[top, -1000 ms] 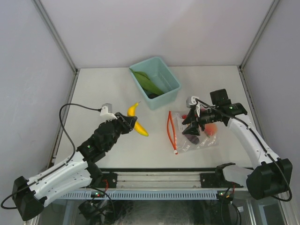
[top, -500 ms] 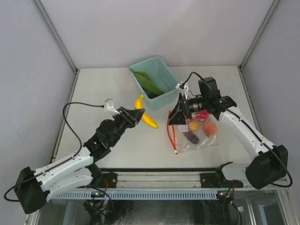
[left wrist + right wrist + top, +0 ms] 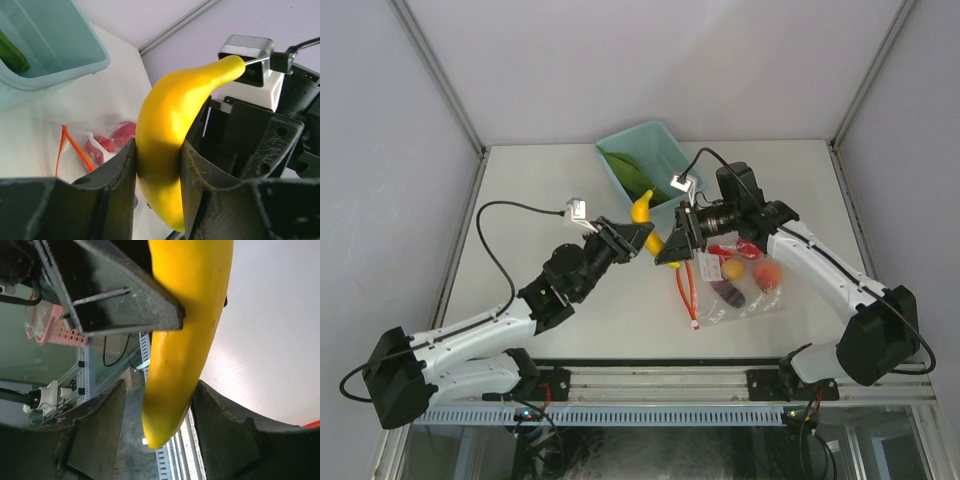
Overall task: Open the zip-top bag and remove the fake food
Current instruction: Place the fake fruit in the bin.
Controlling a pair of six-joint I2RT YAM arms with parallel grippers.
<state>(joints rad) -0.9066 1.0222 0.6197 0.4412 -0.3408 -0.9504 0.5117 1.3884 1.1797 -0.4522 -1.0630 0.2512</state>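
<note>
Setting: a white table (image 3: pixel 540 200) seen from above, with two robot arms reaching in from its near edge and meeting near the middle.
Left gripper (image 3: pixel 632 235): clenched on a yellow banana (image 3: pixel 642 206), which is held off the table; in the left wrist view the fruit is seen pinched between both fingers (image 3: pixel 120 175).
Right gripper (image 3: pixel 670 250): released; its jaws are placed on either side of the banana's lower end, and a gap is seen on one side in the right wrist view.
Banana: held nearly upright, its upper tip pointing toward the teal bin (image 3: pixel 685 165).
Zip-top bag (image 3: pixel 745 300): laid flat on the table on the right, under the right arm, with its red-orange zipper strip (image 3: pixel 682 280) along its left edge.
Fake food in the bag: a small yellow piece (image 3: pixel 732 269), an orange-red peach (image 3: pixel 769 273), a dark purple eggplant (image 3: pixel 728 292) and a red piece (image 3: pixel 748 250) partly hidden by the arm.
Teal bin: set at the back of the table, with a long green piece (image 3: pixel 630 175) lying inside.
</note>
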